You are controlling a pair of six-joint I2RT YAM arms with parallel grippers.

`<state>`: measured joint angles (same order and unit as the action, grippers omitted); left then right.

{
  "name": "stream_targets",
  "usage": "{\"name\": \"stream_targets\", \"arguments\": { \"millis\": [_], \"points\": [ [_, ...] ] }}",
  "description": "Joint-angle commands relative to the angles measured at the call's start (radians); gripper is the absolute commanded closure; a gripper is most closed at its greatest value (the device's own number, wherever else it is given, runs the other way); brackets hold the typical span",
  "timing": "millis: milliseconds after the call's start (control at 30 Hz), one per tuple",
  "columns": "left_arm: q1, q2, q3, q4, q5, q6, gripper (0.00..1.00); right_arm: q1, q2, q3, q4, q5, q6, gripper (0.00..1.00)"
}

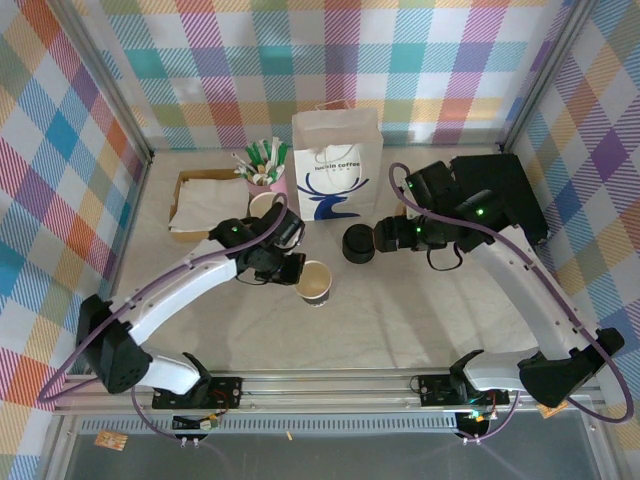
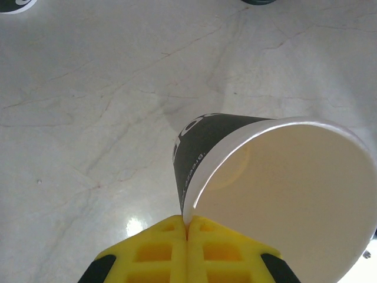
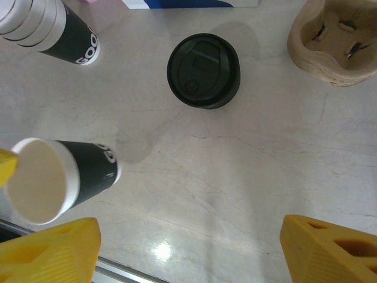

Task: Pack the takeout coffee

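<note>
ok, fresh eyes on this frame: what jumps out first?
The lidless paper cup at mid-table, its rim pinched by the shut left gripper. To its right, the open right gripper hangs near a squat stack of black lids. Behind both stands a white paper bag with a blue logo.

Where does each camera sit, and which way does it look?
Top external: high behind the arms, looking down on the table; both arms show.
Left wrist: on its arm, facing the open paper cup; left gripper pinches its rim.
Right wrist: on its arm, facing down at black lids; open right gripper shows.
Shared: both wrist views show that cup.
</note>
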<state>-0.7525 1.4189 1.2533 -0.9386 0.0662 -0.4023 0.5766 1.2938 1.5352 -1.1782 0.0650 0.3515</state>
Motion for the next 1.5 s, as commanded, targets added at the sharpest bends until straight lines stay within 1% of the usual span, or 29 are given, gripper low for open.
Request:
{"name": "stream_targets", "arguments": {
  "millis": [0, 233, 567, 600, 667, 700, 800, 833, 900, 933, 1067, 1167, 1267, 1367, 1467],
  "points": [
    [-0.011, 0.051, 0.005, 0.023, -0.009, 0.015, 1.0, 0.001, -0.014, -0.007, 0.053, -0.034, 0.037, 0.21],
    [-0.011, 0.146, 0.05, -0.002, 0.005, 0.033, 1.0, 0.0, -0.013, -0.031, 0.064, -0.036, 0.043, 0.21],
    [-0.012, 0.183, 0.06, -0.007, 0.005, 0.034, 1.0, 0.001, -0.026, -0.062, 0.065, -0.046, 0.046, 0.2],
    [-0.011, 0.181, 0.056, -0.005, 0.003, 0.033, 0.99, 0.001, -0.026, -0.066, 0.068, -0.049, 0.047, 0.2],
    [-0.011, 0.181, 0.055, -0.007, -0.002, 0.032, 0.93, 0.0, -0.026, -0.069, 0.069, -0.051, 0.048, 0.19],
    [-0.011, 0.18, 0.053, -0.006, -0.001, 0.028, 0.88, 0.0, -0.027, -0.07, 0.069, -0.052, 0.049, 0.19],
    [-0.011, 0.168, 0.052, -0.009, -0.009, 0.022, 0.69, 0.0, -0.026, -0.067, 0.069, -0.053, 0.046, 0.18],
    [-0.012, 0.161, 0.054, -0.008, -0.013, 0.022, 0.64, 0.0, -0.026, -0.065, 0.069, -0.052, 0.043, 0.18],
    [-0.012, 0.148, 0.057, -0.007, -0.017, 0.018, 0.59, 0.001, -0.022, -0.059, 0.066, -0.048, 0.037, 0.17],
    [-0.012, 0.141, 0.06, -0.008, -0.018, 0.017, 0.57, 0.001, -0.018, -0.053, 0.065, -0.044, 0.034, 0.17],
    [-0.011, 0.118, 0.102, -0.038, -0.036, 0.018, 0.56, 0.002, -0.003, -0.015, 0.037, -0.008, 0.007, 0.18],
    [-0.011, 0.077, 0.166, -0.081, -0.073, 0.02, 0.53, 0.002, 0.013, 0.013, 0.028, 0.025, -0.042, 0.21],
    [-0.011, 0.003, 0.21, -0.096, -0.125, 0.012, 0.5, 0.002, 0.028, 0.025, 0.057, 0.026, -0.099, 0.25],
    [-0.01, -0.086, 0.197, -0.087, -0.183, -0.034, 0.42, 0.002, 0.055, 0.017, 0.094, 0.015, -0.147, 0.27],
    [-0.01, -0.169, 0.138, -0.064, -0.217, -0.08, 0.36, 0.003, 0.091, 0.019, 0.125, 0.01, -0.166, 0.27]
  ]
}}
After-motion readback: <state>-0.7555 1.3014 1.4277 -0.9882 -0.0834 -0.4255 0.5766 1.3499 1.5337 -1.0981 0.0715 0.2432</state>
